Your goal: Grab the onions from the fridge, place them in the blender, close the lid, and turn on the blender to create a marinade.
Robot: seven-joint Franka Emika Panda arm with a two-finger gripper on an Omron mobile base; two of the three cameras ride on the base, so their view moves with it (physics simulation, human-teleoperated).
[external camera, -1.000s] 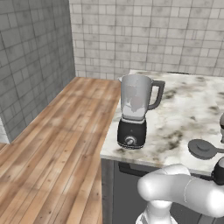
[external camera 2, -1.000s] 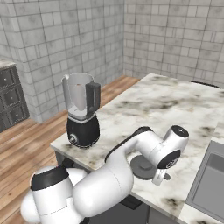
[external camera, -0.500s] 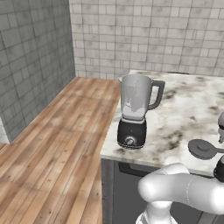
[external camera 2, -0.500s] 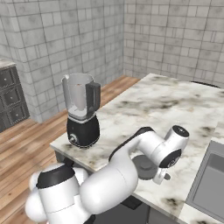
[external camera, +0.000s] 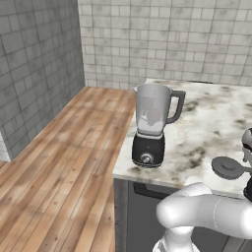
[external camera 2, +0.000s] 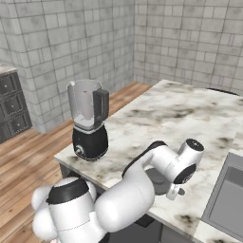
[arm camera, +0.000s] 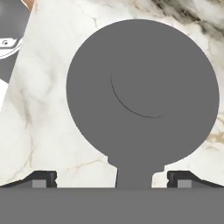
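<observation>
The blender (external camera: 151,127) (external camera 2: 88,118) stands at the corner of the marble counter, its clear jar open on top. Pale shapes show through the jar wall, and I cannot tell whether they are the onions. The lid (external camera: 227,166) (arm camera: 142,92), a dark grey disc, lies flat on the counter to the blender's right. My gripper (arm camera: 112,178) (external camera 2: 176,191) hangs open just above the lid, one fingertip on each side of its short tab. In the left base view my hand (external camera: 247,162) shows at the right edge beside the lid. The fridge is out of view.
A sink (external camera 2: 227,190) is sunk into the counter (external camera 2: 190,114) right of my hand. The counter's front edge runs close below the lid. Dark drawers (external camera 2: 10,109) stand at the far left across the wooden floor (external camera: 64,157). Part of my own base (arm camera: 11,30) shows in the hand view.
The hand has stayed almost still over the lid with its jaws open. The arm's lower links have shifted a little.
</observation>
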